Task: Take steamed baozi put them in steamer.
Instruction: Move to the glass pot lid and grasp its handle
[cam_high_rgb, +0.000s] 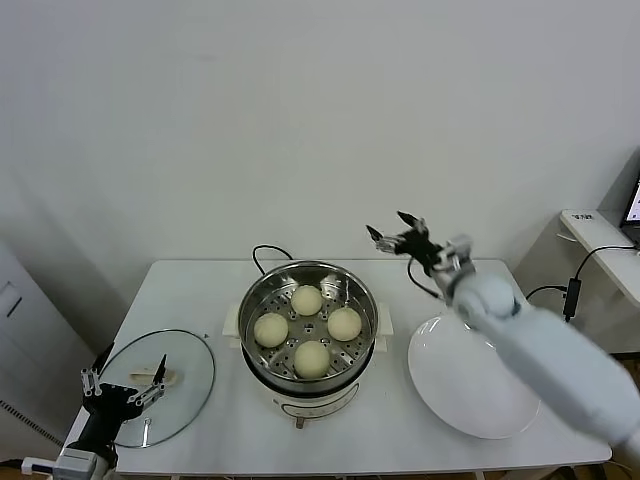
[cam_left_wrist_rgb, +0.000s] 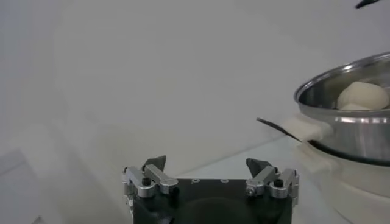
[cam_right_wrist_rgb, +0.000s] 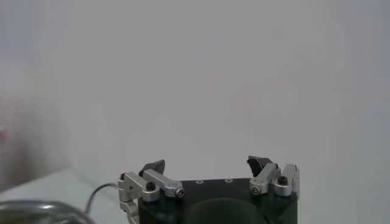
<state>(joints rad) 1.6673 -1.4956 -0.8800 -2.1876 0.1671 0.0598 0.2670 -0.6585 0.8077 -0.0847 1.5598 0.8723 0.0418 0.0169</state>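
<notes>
Baozi (cam_high_rgb: 311, 357), all four, sit inside the steamer (cam_high_rgb: 262, 296), so little is left to spoil. Nearest, left of the steamer, the left gripper (cam_high_rgb: 126, 392) hangs wide open and empty over the glass lid (cam_high_rgb: 190, 372), which a careless drop could knock. Beyond the steamer's right rim, the right gripper (cam_high_rgb: 396, 229) is raised, open and empty, and a low swing back could clip the rim or the plate (cam_high_rgb: 455, 385).

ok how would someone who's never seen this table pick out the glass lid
Start at the steamer in the table's middle, then look to the robot's left. The glass lid lies flat there by the open left gripper. Unlike the white plate, it is see-through.
</notes>
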